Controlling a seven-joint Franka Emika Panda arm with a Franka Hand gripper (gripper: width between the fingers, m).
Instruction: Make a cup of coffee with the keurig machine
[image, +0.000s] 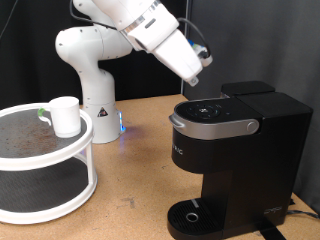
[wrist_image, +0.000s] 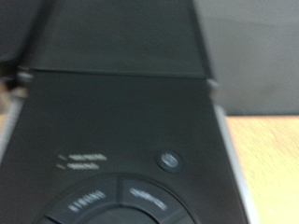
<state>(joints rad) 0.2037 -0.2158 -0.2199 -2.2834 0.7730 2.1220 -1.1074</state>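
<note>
Gripper poised just above keurig machine, lid shut; finger state impossible to tell. Cup well apart on round white stand.

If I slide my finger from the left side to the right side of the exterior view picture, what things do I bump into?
Round white two-shelf stand → the cup on its top shelf → white robot base → gripper up high → the keurig machine.

White two-tier round rack on wooden table
</note>
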